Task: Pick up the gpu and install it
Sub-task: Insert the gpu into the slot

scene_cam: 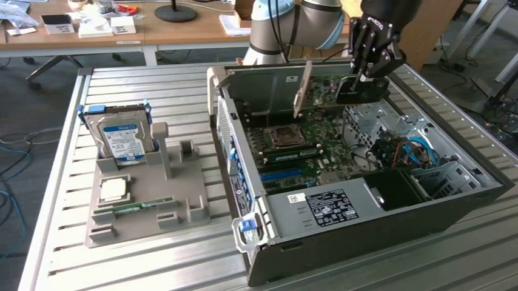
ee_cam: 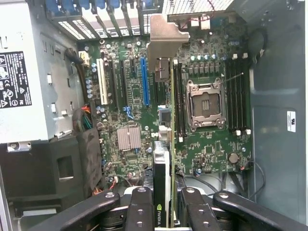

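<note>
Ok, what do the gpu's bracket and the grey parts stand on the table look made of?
The bracket of the gpu: likely bare sheet metal, silvery with a dull sheen and a folded tab. The parts stand: probably moulded plastic, matt uniform grey, with thick blocky walls.

In the wrist view the gpu (ee_cam: 162, 166) appeared edge-on, its near end tucked between the fingers of the end effector (ee_cam: 166, 209) and cut off by the frame edge. The print on the power supply label (scene_cam: 328, 208) was too small to read.
</note>
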Action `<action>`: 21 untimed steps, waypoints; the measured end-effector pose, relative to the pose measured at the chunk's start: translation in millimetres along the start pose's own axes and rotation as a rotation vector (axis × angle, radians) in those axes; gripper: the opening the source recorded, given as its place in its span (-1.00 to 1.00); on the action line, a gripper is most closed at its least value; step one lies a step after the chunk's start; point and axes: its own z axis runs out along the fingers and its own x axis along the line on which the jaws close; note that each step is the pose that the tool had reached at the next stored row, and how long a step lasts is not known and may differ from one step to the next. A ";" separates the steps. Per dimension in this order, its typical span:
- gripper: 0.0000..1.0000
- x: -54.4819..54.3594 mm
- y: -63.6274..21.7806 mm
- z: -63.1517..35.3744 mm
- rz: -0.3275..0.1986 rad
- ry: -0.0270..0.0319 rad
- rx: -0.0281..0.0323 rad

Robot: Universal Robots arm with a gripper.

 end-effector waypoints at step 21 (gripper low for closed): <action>-0.47 1.1 6.4 14.4 0.000 0.0001 -0.0001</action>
